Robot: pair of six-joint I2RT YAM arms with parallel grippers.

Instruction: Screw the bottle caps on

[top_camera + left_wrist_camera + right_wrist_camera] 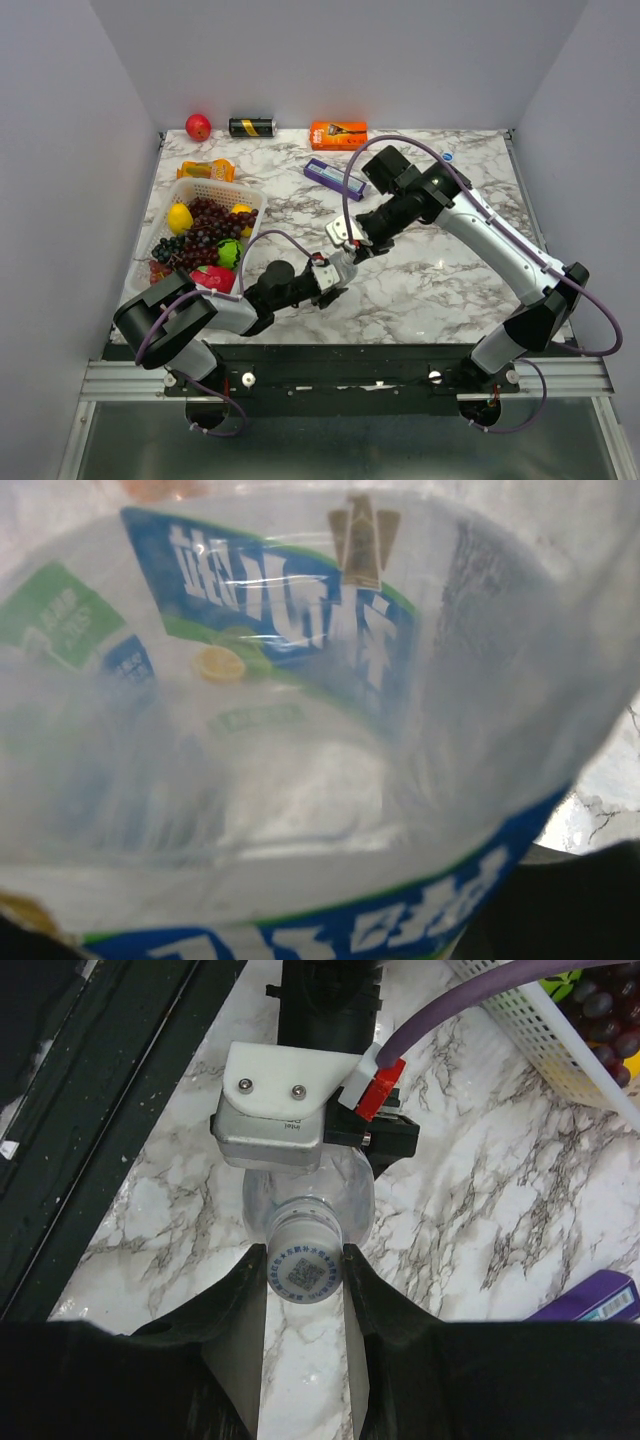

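A clear bottle (350,1182) with a blue and green label (290,630) is roughly upright but tilted, its neck well above the marble table (430,280), and my left gripper (337,263) is shut on its body. Its label fills the left wrist view, hiding that gripper's fingers. A whitish cap (305,1268) with a printed code sits on the bottle's neck. My right gripper (305,1260) is shut on that cap, one finger on each side. A blue cap (447,157) lies alone on the table at the back right.
A white basket (215,186) of fruit stands at the left, with an orange packet (206,170) behind it. Along the back lie a red apple (198,126), a black can (252,127) and an orange box (338,134). A purple box (328,173) lies mid-table.
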